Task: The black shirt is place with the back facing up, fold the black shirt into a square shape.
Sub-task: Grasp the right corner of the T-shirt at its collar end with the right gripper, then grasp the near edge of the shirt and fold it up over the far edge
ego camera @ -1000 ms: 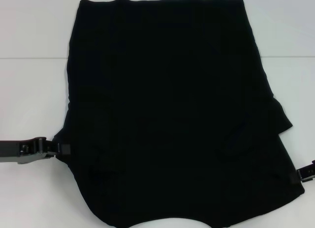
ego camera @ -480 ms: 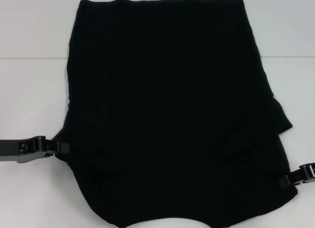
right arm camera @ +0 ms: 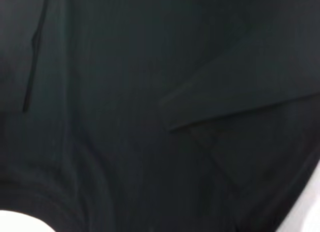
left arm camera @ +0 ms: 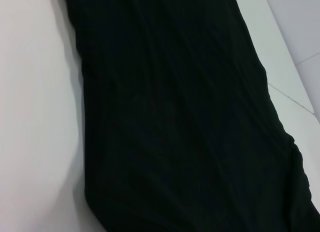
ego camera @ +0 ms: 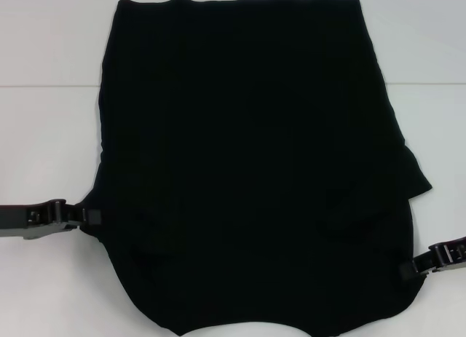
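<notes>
Shirt (ego camera: 251, 162) fills most of the head view. It lies flat on the white table (ego camera: 51, 133), plain black side up, and no lettering shows. Its far edge is almost straight, and its near edge curves inward in the middle, where a bit of table shows. On the shirt's right side a folded flap sticks out as a small point over the table.

Left gripper (ego camera: 86, 217) is at the shirt's left edge, toward the near end. The arm behind it comes in low from the left side of the table. Its fingers are closed on the hem of the shirt, which is pulled out a little at that spot.

Right gripper (ego camera: 408, 270) is at the shirt's right edge, closer to the near corner than the left one is. Its fingers are still partly open at the cloth there, and its arm goes off to the right.

Left wrist view: the shirt (left arm camera: 180, 117) runs as a long black band across the table (left arm camera: 35, 117), with soft lengthwise wrinkles. A thin seam line in the table is seen beyond the shirt's far side. The gripper's own fingers do not show.

Right wrist view: black cloth (right arm camera: 125, 106) covers nearly everything. One folded layer lies on top of another and makes a clear slanted edge. Small bits of white table (right arm camera: 15, 223) show at two corners.
</notes>
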### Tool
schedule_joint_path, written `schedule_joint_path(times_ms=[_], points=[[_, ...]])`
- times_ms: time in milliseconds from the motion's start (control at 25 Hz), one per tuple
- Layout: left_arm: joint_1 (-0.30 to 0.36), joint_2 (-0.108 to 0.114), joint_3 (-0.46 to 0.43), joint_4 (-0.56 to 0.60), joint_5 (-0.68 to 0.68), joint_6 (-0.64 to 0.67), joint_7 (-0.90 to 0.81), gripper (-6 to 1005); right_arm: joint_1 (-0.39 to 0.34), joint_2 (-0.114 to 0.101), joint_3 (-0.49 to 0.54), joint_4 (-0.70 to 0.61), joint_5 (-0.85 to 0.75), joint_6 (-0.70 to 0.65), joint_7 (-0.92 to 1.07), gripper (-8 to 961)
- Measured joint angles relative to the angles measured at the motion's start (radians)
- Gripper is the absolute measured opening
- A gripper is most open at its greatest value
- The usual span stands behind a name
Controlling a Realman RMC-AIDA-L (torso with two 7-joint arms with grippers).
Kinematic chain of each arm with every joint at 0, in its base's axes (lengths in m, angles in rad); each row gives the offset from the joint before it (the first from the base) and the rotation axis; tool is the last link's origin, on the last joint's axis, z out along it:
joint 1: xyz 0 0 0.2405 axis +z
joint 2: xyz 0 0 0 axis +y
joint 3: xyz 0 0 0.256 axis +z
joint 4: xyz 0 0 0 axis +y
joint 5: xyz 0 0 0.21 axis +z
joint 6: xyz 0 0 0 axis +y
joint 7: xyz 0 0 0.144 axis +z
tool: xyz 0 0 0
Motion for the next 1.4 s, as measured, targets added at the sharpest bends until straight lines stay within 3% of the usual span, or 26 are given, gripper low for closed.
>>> schedule_joint_path(times_ms=[160, 400, 680, 920, 1160, 1400], points=[[-0.003, 0.0, 0.004, 0.0, 0.0, 0.0, 0.0, 65, 0.0, 0.0, 0.0, 0.002, 0.0, -0.005, 0.001, 233], [-0.007, 0.001, 0.006, 0.0, 0.0, 0.011, 0.0, 66, -0.002, -0.005, 0.0, -0.003, -0.001, -0.012, 0.012, 60], [-0.01, -0.001, 0.126, 0.009, 0.029, 0.088, -0.057, 66, -0.076, -0.015, 0.0, -0.089, -0.005, -0.107, 0.057, 68], [0.004, -0.012, 0.143, 0.038, 0.056, 0.205, -0.066, 66, -0.181, 0.008, 0.003, -0.257, -0.007, -0.223, 0.096, 75], [0.051, -0.039, 0.206, 0.073, 0.088, 0.298, -0.065, 66, -0.264, 0.016, 0.011, -0.348, -0.019, -0.308, 0.108, 81], [0.038, -0.04, 0.215, 0.061, 0.081, 0.279, -0.062, 66, -0.253, 0.016, 0.078, -0.351, -0.011, -0.292, 0.081, 88]])
